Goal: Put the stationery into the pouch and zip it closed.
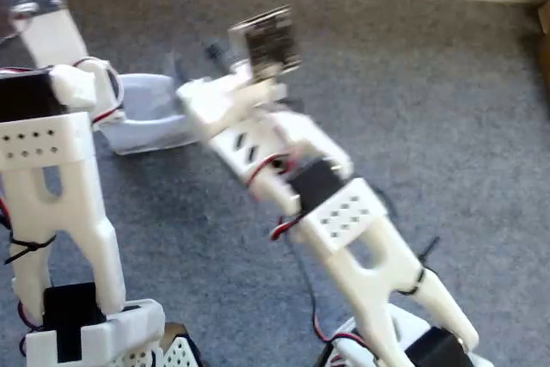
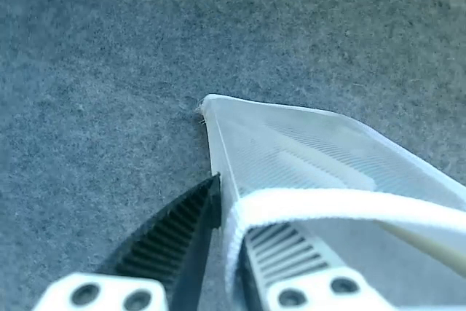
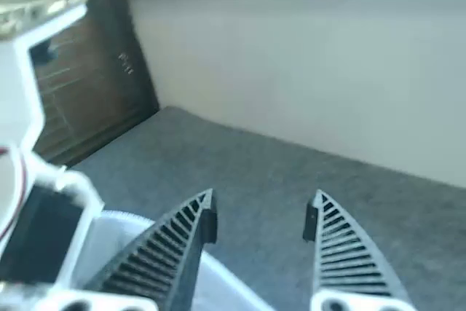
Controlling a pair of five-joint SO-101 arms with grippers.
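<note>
A translucent white mesh pouch (image 1: pixel 156 118) hangs from my left gripper over the grey carpet at the far left. In the left wrist view the pouch (image 2: pixel 313 151) spreads out ahead, and my left gripper (image 2: pixel 227 205) is shut on its white rim, one black finger (image 2: pixel 178 238) outside and the other under the mesh. In the high view the left gripper (image 1: pixel 119 113) sits at the pouch's left end. My right gripper (image 3: pixel 258 213) is open and holds nothing. It hovers tilted up over the pouch (image 3: pixel 226 288), facing the wall, with the left arm (image 3: pixel 36 238) beside it.
Grey carpet (image 1: pixel 430 83) stretches open to the right and front of the pouch. A pale wall (image 3: pixel 313 71) runs along the far edge, with a dark brown cabinet (image 3: pixel 80 85) in the corner. Both arm bases stand at the near edge.
</note>
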